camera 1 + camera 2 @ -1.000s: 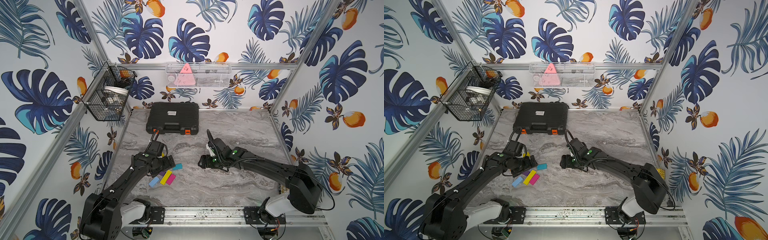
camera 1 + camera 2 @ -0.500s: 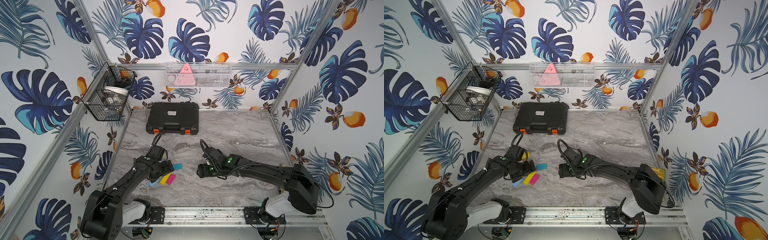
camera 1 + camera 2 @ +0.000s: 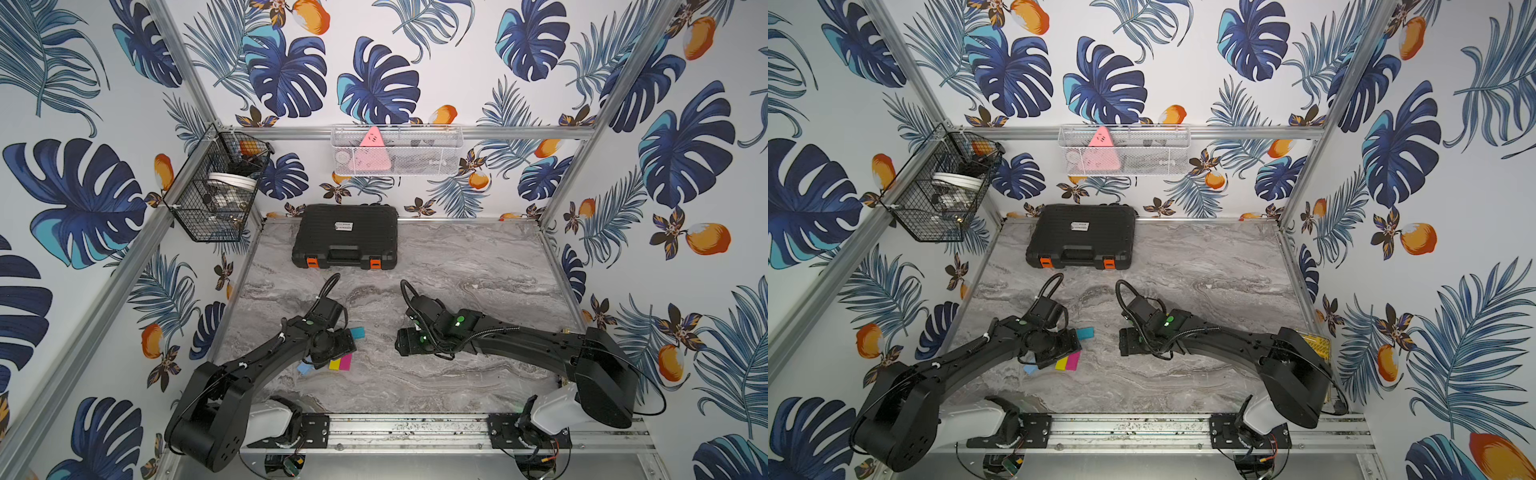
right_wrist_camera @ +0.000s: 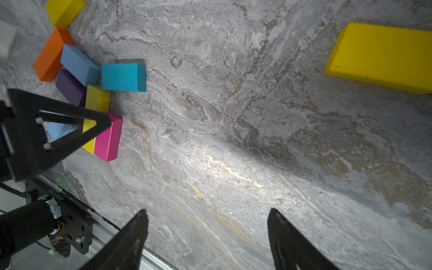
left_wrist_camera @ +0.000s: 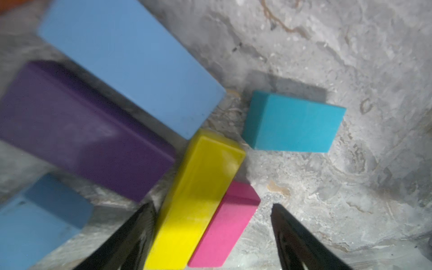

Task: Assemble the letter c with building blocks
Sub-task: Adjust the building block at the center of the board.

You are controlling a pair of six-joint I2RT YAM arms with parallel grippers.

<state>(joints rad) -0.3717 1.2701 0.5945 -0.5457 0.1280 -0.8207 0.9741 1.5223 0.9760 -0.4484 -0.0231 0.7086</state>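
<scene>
Both arms sank toward the grey marble tabletop (image 3: 457, 266); right gripper (image 4: 207, 210) wide, empty; left gripper (image 5: 210, 205) narrowing, not gripping, straddling long glossy yellow block (image 5: 198, 187) plus matte magenta block (image 5: 226, 224), left-side block cluster (image 4: 79, 65). I'd call it pick step; next closing needs yellow alone.

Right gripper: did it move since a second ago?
Yes. In a top view the right gripper has slid away from the black case, nearer the front rail.

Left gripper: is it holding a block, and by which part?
Nothing is held. The left gripper stands open astride the yellow block and magenta block lying side by side, with a gap beside the magenta one.
</scene>
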